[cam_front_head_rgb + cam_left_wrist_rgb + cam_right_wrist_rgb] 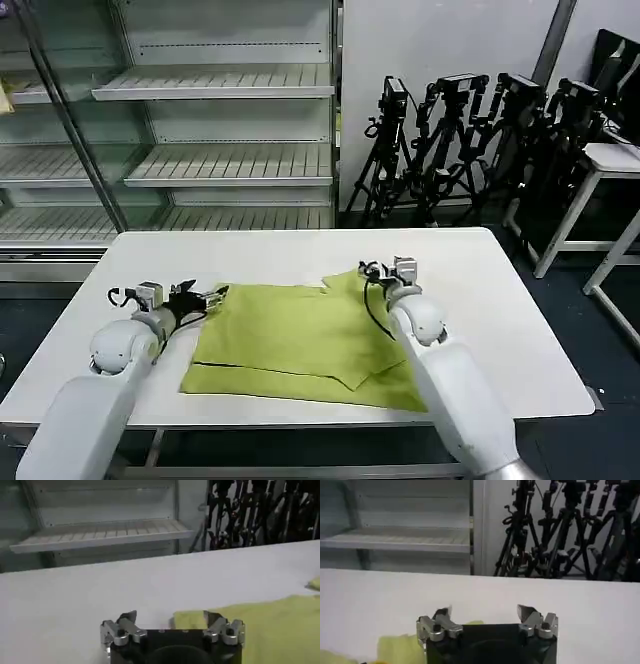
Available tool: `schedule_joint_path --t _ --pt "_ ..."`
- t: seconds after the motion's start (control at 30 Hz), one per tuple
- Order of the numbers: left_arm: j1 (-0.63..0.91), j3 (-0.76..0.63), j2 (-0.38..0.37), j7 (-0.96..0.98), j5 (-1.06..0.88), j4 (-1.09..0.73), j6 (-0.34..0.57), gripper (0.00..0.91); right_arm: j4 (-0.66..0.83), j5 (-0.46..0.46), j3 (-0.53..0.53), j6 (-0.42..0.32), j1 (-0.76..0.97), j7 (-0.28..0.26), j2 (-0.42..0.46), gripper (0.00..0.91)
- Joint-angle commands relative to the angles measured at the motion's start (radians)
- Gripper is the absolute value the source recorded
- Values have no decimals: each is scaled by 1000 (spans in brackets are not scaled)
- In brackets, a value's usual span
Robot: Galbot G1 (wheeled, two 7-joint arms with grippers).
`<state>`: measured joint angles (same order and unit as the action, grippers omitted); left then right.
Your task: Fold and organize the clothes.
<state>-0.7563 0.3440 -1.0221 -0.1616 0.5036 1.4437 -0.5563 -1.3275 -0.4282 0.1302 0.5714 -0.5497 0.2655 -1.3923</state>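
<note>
While both hands [212, 296] [377, 268] gape, T-shirt [300, 340] lies folded.

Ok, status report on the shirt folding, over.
Left hand open at the T-shirt's left edge. Right hand open at its far right corner. Shirt partly folded, flat on the table. Nothing in the way.

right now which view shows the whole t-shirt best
The head view: the T-shirt lies partly folded on the white table between the left gripper and right gripper, most of its outline visible. The left wrist view catches one edge, the right wrist view a small corner.
</note>
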Motion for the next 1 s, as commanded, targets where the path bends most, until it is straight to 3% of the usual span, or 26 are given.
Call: schedule_joint_path --t 0.03,0.27,0.3,0.33,0.37,0.4,1.0 --pt "66 -26 -1 -18 3 -85 -2 907 103 12 -17 3 63 3 -41 907" --pt "73 -32 -10 -20 -12 -103 -7 907 118 1 -12 2 57 -2 -48 907" --pt "69 -31 -11 -19 -12 -100 -7 907 118 -2 -11 2 55 -2 -50 856" --pt "62 -30 -11 -20 -11 -93 -8 433 118 -8 -11 2 55 -1 -50 272" --pt "61 -30 -11 -20 -12 -91 -9 181 118 -13 -12 4 54 1 -50 60" --pt "57 -30 -11 -19 -13 -89 -12 10 117 -15 -13 5 54 3 -50 0" --pt "22 -31 -18 -33 -4 -40 -20 10 55 -65 -10 6 12 21 -46 0"
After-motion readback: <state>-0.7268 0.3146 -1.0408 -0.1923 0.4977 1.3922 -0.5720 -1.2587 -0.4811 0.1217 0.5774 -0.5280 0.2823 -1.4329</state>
